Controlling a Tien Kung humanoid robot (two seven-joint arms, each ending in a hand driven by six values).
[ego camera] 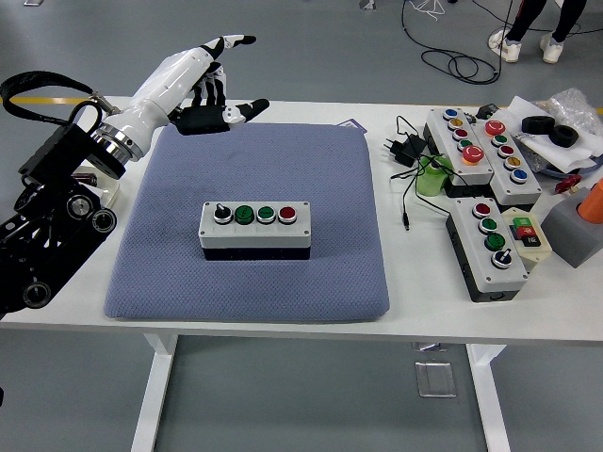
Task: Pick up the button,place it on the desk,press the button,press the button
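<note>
1. A white table (236, 320) carries a blue-grey padded mat (311, 169) that covers most of its left and middle part.
2. The button box (254, 229), grey on top with a black base, lies flat near the middle of the mat, apart from everything else. Along its top run a black knob, two green buttons and one red button, left to right.
3. The left hand (193, 80), white with black fingertips, is raised above the mat's far left corner. Its fingers are spread apart and hold nothing; it is well clear of the button box.
4. The black left arm (52, 221) comes in over the table's left edge.
5. On the right part of the table lie more control boxes (485, 247) with coloured buttons, and a black power adapter (403, 149) with its cable near the far edge.
6. The right hand does not show.
</note>
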